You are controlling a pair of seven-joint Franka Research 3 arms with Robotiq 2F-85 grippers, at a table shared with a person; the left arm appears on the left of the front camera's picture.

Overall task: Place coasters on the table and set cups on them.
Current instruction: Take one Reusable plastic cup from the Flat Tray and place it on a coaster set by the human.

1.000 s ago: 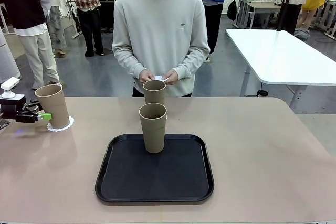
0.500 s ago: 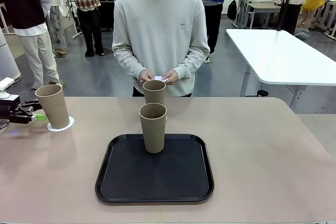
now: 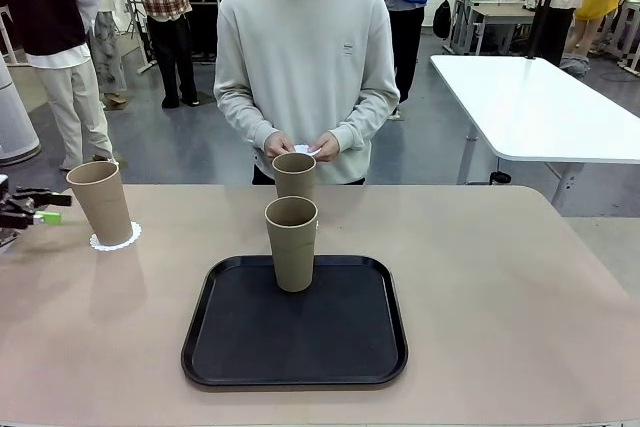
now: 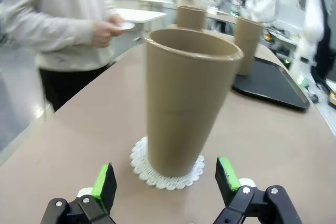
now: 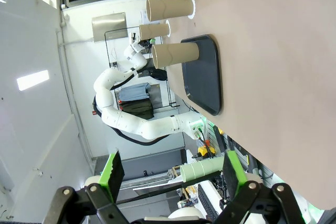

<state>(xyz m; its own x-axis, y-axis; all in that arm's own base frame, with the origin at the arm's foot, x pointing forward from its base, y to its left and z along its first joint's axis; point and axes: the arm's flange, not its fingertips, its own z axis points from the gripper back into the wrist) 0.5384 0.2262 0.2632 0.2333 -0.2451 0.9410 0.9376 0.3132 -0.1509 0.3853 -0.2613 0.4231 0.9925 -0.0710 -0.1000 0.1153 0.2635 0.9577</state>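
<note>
Your left gripper (image 4: 166,177) stands wide open, holding nothing. Just ahead of it, not touching, the cup (image 4: 186,108) sits upright on a coaster (image 4: 140,162) on the table (image 4: 79,129). Farther off, a second cup (image 3: 291,242) stands on the black tray (image 3: 300,347), with a third cup (image 3: 294,175) beyond it.
</note>
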